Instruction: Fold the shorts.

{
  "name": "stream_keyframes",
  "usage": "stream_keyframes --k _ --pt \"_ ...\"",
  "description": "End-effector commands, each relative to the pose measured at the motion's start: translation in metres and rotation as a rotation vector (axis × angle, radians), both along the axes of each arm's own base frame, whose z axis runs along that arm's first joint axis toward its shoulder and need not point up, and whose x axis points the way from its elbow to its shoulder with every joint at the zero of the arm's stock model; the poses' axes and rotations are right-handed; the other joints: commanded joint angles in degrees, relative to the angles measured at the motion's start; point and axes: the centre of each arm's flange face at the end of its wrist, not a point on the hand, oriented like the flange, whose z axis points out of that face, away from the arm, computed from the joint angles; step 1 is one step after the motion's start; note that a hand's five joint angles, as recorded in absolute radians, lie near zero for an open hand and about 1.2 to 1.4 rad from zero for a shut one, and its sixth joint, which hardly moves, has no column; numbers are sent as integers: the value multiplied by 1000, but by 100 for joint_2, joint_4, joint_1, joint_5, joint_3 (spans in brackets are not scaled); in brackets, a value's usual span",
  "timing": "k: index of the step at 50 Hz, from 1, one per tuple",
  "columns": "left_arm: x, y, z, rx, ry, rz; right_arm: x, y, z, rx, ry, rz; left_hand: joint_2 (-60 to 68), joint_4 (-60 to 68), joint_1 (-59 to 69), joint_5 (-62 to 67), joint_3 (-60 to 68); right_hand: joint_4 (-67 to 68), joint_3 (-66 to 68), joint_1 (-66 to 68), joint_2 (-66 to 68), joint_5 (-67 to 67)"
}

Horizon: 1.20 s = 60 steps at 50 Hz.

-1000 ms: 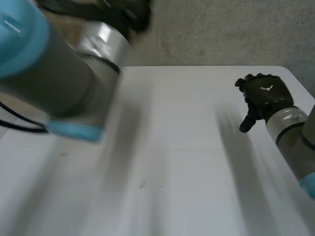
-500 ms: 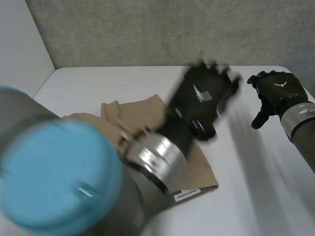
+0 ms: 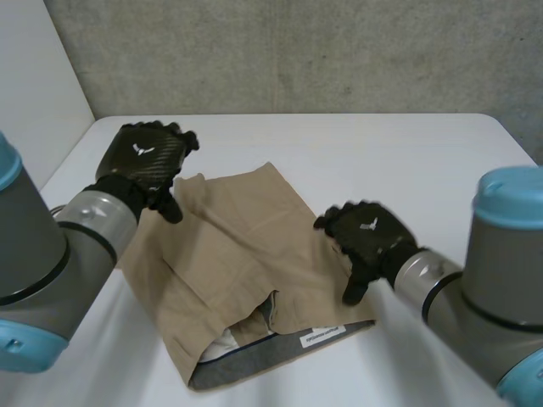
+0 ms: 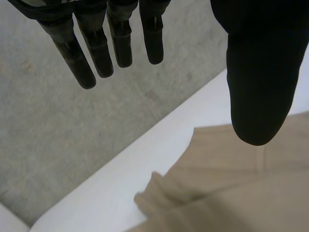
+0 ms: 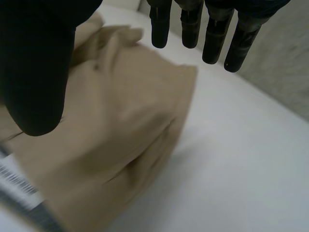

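Though illegible, white label (image 3: 322,334) at waistband of tan shorts (image 3: 242,246) (left hand (image 3: 144,161) and right hand (image 3: 366,237) open-fingered, at opposite edges)

I see the tan shorts (image 3: 246,254) lying mostly flat and slanted on the white table (image 3: 407,170). The waistband (image 3: 254,360) is nearest me, gaping to show grey lining and a white label (image 3: 322,335). The legs point away, and the far left hem is rumpled.
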Motion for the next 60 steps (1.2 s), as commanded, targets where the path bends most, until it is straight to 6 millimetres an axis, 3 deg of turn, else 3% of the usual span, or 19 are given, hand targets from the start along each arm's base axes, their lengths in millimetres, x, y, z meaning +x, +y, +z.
stream_keyframes --k 1,15,23,27,30,31,40,45,49,52,53,55,56,57,58,60 --pt "13 5 -6 19 -4 28 0 7 -27 32 52 -11 -98 -72 -174 -20 -102 783 873 960 868 748" --pt "14 10 -13 38 -12 28 -8 2 -54 -81 129 -47 -484 -459 -560 -407 -488 2330 2419 2507 2414 2294" --pt "15 10 -13 39 -12 30 -7 1 -62 -70 152 -39 -670 -644 -746 -592 -674 2348 2437 2525 2432 2312" --pt "15 10 -15 44 -15 30 -7 1 -62 -69 153 -39 -670 -644 -746 -592 -674 2970 3059 3147 3054 2935" --pt "15 11 -16 47 -16 30 -7 0 -62 -71 146 -42 -686 -661 -762 -609 -690 6405 6494 6582 6489 6369" --pt "15 11 -16 47 -16 30 -7 0 -61 -73 141 -43 -686 -661 -762 -609 -690 6679 6768 6856 6763 6643" --pt "16 12 -12 36 -11 31 2 -17 -34 -186 72 -51 -770 -745 -846 -693 -775 6682 6771 6859 6766 6646" --pt "18 12 -6 18 -2 38 17 -55 4 -346 18 -72 -770 -745 -846 -693 -775 6682 6771 6859 6766 6646" --pt "21 13 2 -5 9 45 20 -114 39 -520 3 -137 -770 -745 -846 -693 -775 6682 6771 6859 6766 6646" --pt "22 13 2 -4 8 45 20 -146 60 -628 8 -179 -770 -745 -846 -693 -775 6682 6771 6859 6766 6646" --pt "22 14 2 -5 9 45 20 -147 60 -629 8 -179 -770 -745 -846 -693 -775 6682 6771 6859 6766 6646" --pt "22 14 1 -1 7 45 15 -181 69 -722 37 -260 -770 -745 -846 -693 -775 6682 6771 6859 6766 6646" --pt "22 15 0 3 5 45 15 -182 69 -722 37 -261 -770 -745 -846 -693 -775 6682 6771 6859 6766 6646" --pt "23 15 -1 4 4 47 10 -196 71 -753 58 -308 -770 -745 -846 -693 -775 6682 6771 6859 6766 6646" --pt "23 16 -2 7 3 47 6 -209 68 -771 90 -349 -770 -745 -846 -693 -775 4073 4162 4250 4157 4038" --pt "24 17 -5 17 -1 45 3 -214 62 -765 116 -369 -770 -745 -846 -693 -775 -318 -229 -141 -234 -354"
